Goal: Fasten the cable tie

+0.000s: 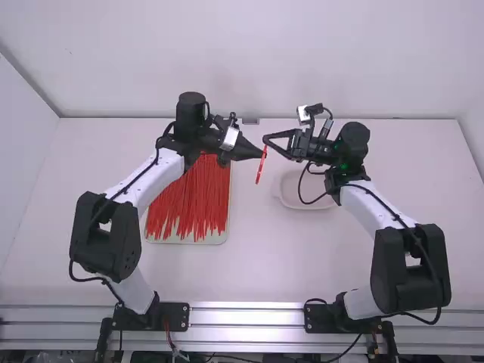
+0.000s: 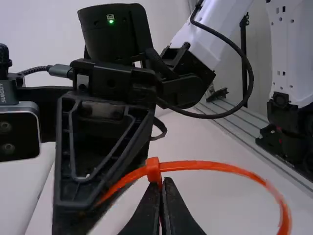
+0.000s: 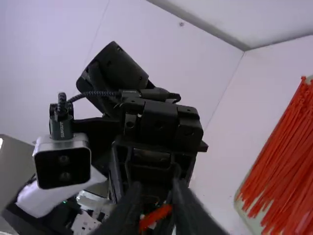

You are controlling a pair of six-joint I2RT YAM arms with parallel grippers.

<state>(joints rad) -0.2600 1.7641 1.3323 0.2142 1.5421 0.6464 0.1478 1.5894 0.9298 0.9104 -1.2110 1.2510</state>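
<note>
My left gripper is shut on a red cable tie and holds it in the air over the middle of the table. In the left wrist view its fingertips pinch just under the tie's head, and the strap curves off in a loop. My right gripper is directly opposite, its tips almost touching the left one. In the right wrist view its fingers are nearly shut, with a short piece of the tie between them. The right gripper's body covers the tie's other end.
A flat tray with a heap of several red cable ties lies under the left arm; the heap also appears in the right wrist view. A white dish sits under the right arm.
</note>
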